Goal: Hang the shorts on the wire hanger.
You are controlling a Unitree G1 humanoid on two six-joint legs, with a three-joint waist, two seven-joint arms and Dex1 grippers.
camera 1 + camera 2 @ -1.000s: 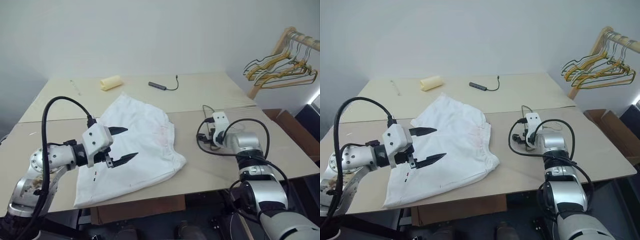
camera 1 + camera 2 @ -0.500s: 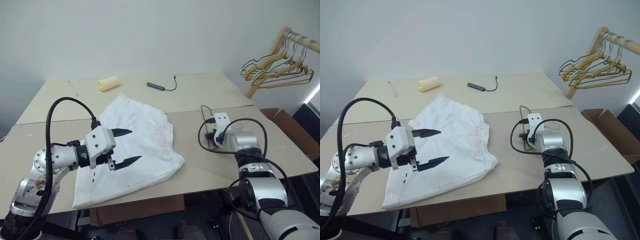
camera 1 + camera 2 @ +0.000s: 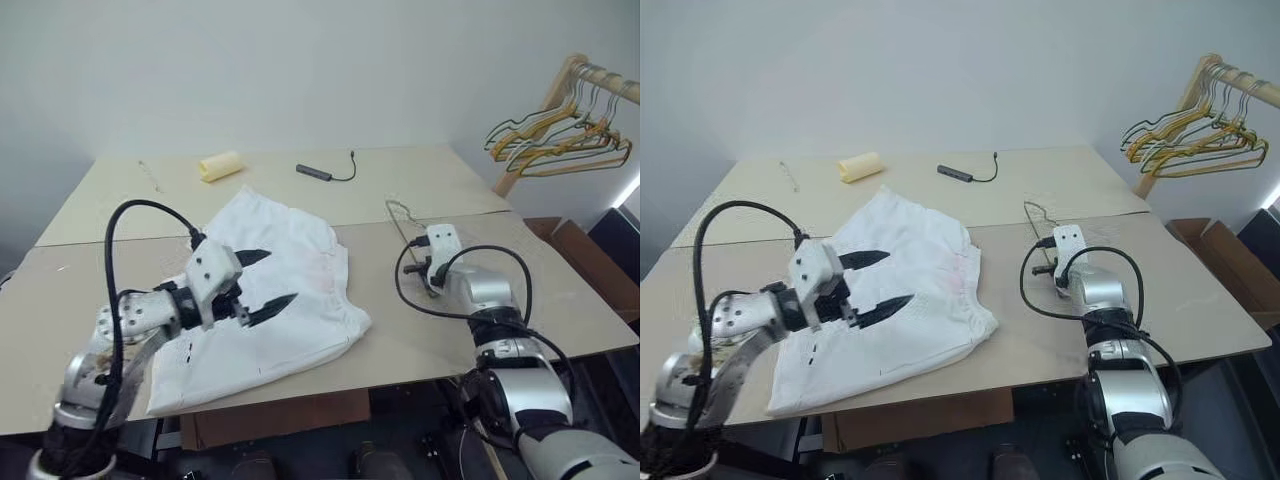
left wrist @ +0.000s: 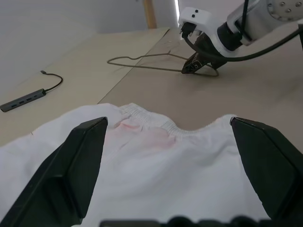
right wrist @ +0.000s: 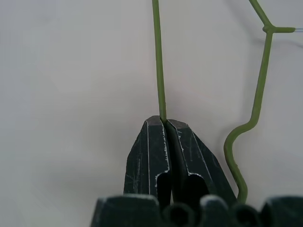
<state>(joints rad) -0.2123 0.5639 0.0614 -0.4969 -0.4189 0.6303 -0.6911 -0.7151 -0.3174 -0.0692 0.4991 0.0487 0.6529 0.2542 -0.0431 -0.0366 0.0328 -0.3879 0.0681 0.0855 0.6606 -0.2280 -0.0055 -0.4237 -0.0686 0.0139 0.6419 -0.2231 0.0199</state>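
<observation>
I am holding the right pincer (image 5: 164, 122) clamped tight on one straight run of the wire hanger (image 4: 161, 62), with the wire running out from between its tips and the bent shoulder curling just beside them. The hanger is sitting ahead of that pincer, one side seeming to ride up off the table (image 3: 560, 290) while the far end stays low. It looks thin, light and springy, so I am expecting it to flex and swing around a single pinch point; a grip nearer the neck below the hook would probably steady it better than one far out on an arm.

My left pincer (image 3: 258, 284) is standing wide apart, hovering over the shorts (image 3: 300, 300), which are lying flat and wrinkled under and ahead of its tips. The elastic waistband (image 4: 151, 120) is lying just beyond the fingertips (image 4: 92, 135), between this pincer and the hanger. The cloth looks soft, limp and light; it will sag and bunch wherever I take it. I am judging the waistband the best hold, being the thickest and least slippery edge.
</observation>
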